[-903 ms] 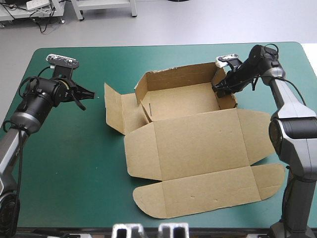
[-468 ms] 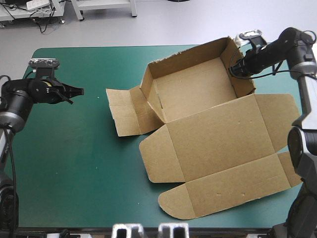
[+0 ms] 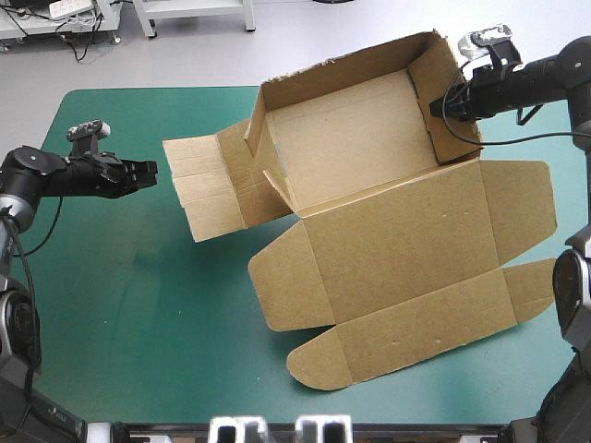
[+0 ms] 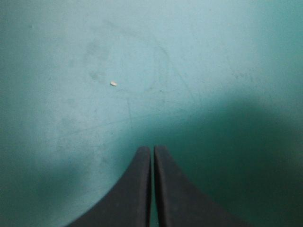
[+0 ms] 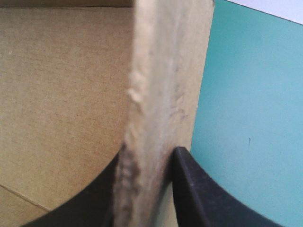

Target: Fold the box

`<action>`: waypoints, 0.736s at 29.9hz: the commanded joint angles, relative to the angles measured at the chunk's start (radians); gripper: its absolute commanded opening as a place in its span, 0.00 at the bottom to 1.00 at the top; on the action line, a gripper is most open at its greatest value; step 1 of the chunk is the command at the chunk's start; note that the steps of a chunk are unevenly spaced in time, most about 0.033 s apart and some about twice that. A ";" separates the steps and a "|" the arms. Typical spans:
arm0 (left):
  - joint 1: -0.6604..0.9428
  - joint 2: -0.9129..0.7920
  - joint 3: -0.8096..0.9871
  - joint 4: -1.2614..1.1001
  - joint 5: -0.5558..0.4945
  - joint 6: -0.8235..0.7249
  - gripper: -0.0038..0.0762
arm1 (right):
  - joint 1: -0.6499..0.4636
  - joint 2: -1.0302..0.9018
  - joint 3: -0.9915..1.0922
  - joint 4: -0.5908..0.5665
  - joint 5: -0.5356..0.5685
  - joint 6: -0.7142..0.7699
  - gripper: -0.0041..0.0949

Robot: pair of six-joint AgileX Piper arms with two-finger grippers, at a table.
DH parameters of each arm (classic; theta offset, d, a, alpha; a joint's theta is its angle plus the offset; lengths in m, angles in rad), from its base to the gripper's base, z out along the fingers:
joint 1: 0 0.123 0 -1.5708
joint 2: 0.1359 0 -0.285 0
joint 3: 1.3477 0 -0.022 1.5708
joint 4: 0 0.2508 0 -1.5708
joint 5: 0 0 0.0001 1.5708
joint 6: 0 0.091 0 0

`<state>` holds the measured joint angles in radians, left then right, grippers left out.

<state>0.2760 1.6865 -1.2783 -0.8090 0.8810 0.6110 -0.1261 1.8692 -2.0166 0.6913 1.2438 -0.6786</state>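
Above the teal-green table, your box is held far right, tray open, lid flat. Your right end effector pinches its wall. The left end effector is pressed together, empty. Next, I think: tuck the left flap.

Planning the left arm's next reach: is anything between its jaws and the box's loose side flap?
Nothing visible does. Only bare teal-green cover lies between the shut left jaws and the side flap of the box; the left wrist view shows just a tiny white speck ahead.
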 commanded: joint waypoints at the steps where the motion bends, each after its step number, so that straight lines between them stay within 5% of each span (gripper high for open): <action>1: 0.038 0.035 -0.031 -0.139 0.034 0.005 0.09 | -0.011 -0.080 -0.045 0.096 0.011 -0.006 0.02; 7: 0.060 0.186 -0.031 -0.536 0.409 0.221 0.20 | -0.011 -0.090 -0.047 0.197 0.011 -0.025 0.02; 22: -0.167 0.219 -0.031 -0.768 0.421 0.318 0.21 | -0.011 -0.088 -0.047 0.238 0.007 -0.034 0.02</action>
<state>0.1657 1.9599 -1.2825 -1.5005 1.1658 0.9210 -0.1293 1.8412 -2.0307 0.8495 1.2438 -0.7155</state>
